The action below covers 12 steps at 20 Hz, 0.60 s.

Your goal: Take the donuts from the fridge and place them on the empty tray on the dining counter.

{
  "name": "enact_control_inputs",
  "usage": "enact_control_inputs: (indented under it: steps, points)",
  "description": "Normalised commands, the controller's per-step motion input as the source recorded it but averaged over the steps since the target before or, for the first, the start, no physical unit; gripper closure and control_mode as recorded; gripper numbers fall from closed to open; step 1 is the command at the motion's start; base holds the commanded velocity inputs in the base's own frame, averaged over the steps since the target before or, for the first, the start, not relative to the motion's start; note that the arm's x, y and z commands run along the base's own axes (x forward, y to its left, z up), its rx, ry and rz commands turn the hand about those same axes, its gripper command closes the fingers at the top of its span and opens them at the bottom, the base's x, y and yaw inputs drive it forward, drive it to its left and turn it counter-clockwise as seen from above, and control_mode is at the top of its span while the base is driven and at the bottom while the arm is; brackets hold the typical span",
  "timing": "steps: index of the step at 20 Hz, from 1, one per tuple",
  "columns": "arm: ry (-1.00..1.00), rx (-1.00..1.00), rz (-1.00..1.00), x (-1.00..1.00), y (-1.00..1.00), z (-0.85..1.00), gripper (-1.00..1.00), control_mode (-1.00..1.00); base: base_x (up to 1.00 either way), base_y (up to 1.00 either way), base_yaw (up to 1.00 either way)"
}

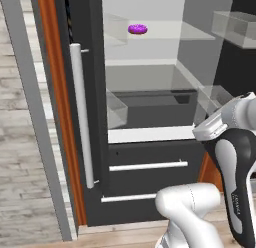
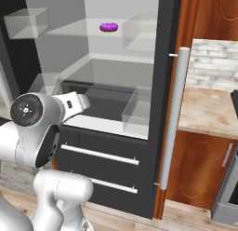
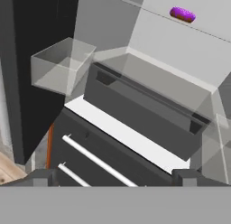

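The fridge (image 1: 95,92) stands open, white inside with glass shelves. One purple-iced donut (image 1: 138,28) lies on an upper glass shelf, also seen as the donut (image 2: 109,26) and, far off at the top right of the hand view, the donut (image 3: 182,14). My gripper (image 3: 116,178) is open, its fingertips (image 3: 43,175) spread wide with nothing between them. It hangs low in front of the fridge (image 3: 135,105), well below and short of the donut. The empty tray and the dining counter are out of view.
A dark crisper drawer (image 1: 150,104) sits under the shelves, with two lower drawers with white bar handles (image 1: 147,166) beneath. Clear door bins (image 1: 240,27) (image 2: 28,23) flank the opening. A long white door handle (image 2: 174,118) and a wooden-cabinet counter (image 2: 204,109) stand to the right.
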Motion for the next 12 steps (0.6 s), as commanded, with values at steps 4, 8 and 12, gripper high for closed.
enact_control_inputs:
  steps: [4,8,12]
  points:
    - [0.00,0.00,0.00,0.00,0.00,0.00,-1.00,1.00,0.48,0.00,0.00]
    - [0.00,0.00,0.00,0.00,0.00,0.00,-1.00,1.00,0.64,0.00,0.01]
    - [0.00,0.00,0.00,0.00,0.00,0.00,-1.00,1.00,0.86,0.00,0.02]
